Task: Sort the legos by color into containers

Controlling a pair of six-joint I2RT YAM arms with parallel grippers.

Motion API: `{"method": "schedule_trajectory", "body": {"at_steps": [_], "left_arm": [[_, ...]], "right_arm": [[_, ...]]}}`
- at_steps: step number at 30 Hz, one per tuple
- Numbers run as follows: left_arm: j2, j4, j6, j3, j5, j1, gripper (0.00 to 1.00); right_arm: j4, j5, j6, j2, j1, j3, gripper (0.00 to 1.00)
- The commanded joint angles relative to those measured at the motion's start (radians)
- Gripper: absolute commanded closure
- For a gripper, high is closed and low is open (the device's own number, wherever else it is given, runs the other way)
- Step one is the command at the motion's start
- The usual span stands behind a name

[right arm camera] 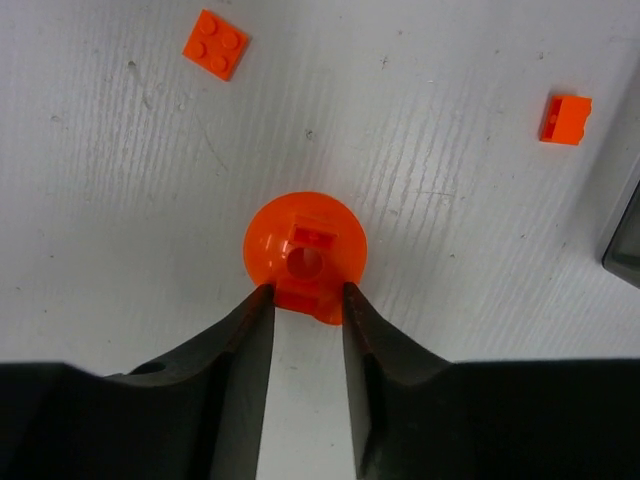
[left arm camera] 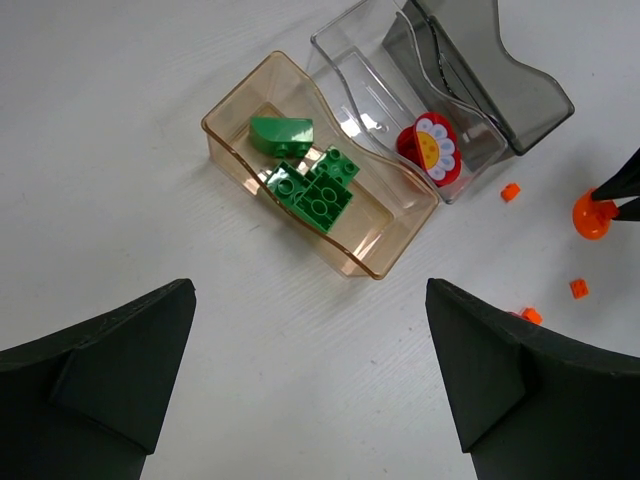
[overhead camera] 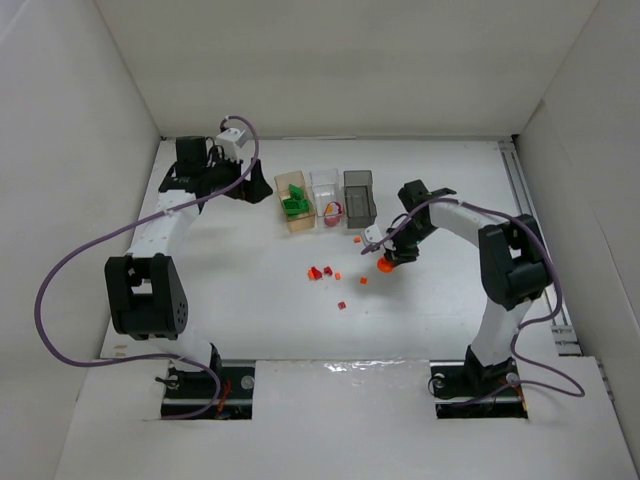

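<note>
My right gripper [overhead camera: 388,262] is shut on the round orange piece [right arm camera: 305,255], gripping its lower edge low over the table, right of the loose legos. The three containers stand side by side: tan-orange [overhead camera: 293,203] holding green bricks [left arm camera: 315,190], clear [overhead camera: 326,197] holding a red piece with a flower print [left arm camera: 433,150], and smoky grey [overhead camera: 358,198]. My left gripper [overhead camera: 258,188] is open and empty, just left of the tan-orange bin [left arm camera: 225,140]. Small red bricks [overhead camera: 318,272] and orange bricks [overhead camera: 363,280] lie scattered in front of the bins.
An orange flat plate [right arm camera: 215,43] and an orange brick [right arm camera: 565,118] lie close ahead of the right gripper [right arm camera: 305,295]. A corner of the grey bin [right arm camera: 625,240] is at its right. White walls enclose the table; a rail [overhead camera: 520,190] runs along the right side.
</note>
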Motion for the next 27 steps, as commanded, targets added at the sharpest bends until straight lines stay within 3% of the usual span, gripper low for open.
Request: {"method": "schedule_trajectory", "body": {"at_steps": [1,5,12,22,27], "left_arm": [[-0.027,0.026,0.004,-0.007,0.027,0.010,0.00],[-0.027,0.026,0.004,0.002,0.027,0.010,0.00],[-0.027,0.026,0.004,0.002,0.036,0.010,0.00],[-0.017,0.037,-0.006,0.011,0.046,0.010,0.00],[-0.008,0.048,-0.024,0.020,0.046,0.010,0.00]], "right_arm": [[-0.030,-0.018,-0.012,0.013,-0.010,0.016,0.63],[-0.030,-0.027,-0.012,0.013,-0.010,0.016,0.81],[-0.040,-0.046,-0.012,-0.006,-0.010,0.016,0.95],[-0.100,-0.188,0.034,-0.131,-0.019,0.210,0.98],[0.074,-0.228,0.284,-0.112,-0.010,0.369,0.99]]}}
